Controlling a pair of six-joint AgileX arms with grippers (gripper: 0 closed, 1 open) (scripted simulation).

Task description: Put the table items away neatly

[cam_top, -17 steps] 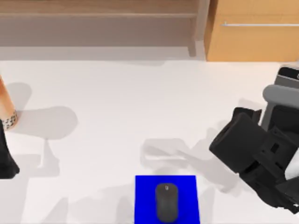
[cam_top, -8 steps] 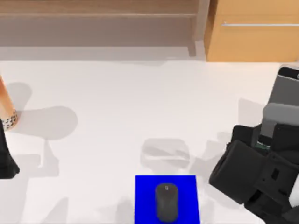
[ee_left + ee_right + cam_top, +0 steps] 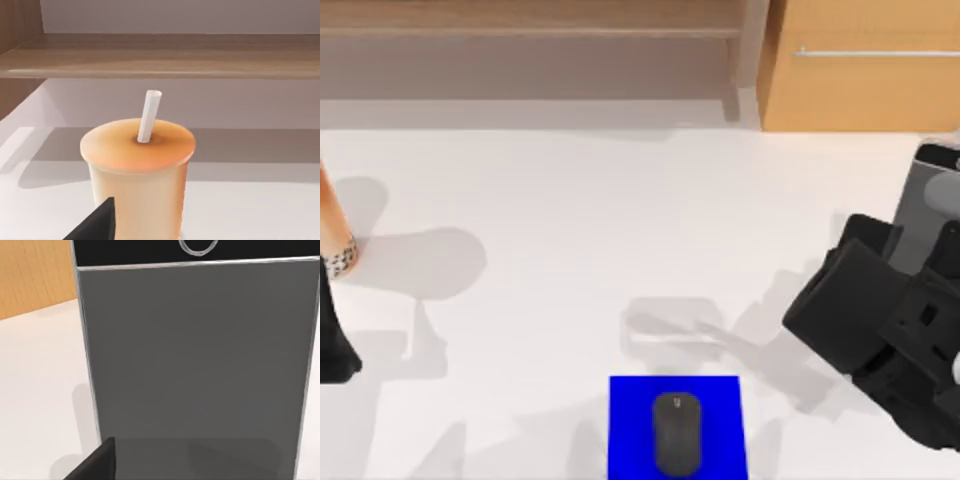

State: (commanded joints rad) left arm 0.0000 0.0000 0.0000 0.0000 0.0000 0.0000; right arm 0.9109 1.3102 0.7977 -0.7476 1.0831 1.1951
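Hovering at the table's [image 3: 620, 230] right edge, the right gripper [image 3: 930, 300] sits over the smartphone [image 3: 928, 190]; finger state, can't tell. Mouse [image 3: 676, 433] rests on the blue pad [image 3: 630, 420]; drink cup [image 3: 137, 180] far left.

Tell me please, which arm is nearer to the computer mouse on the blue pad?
The right arm. It is over the table's right side beside the smartphone, a short way from the mouse. The left arm sits at the far left edge by the tan-orange cup.
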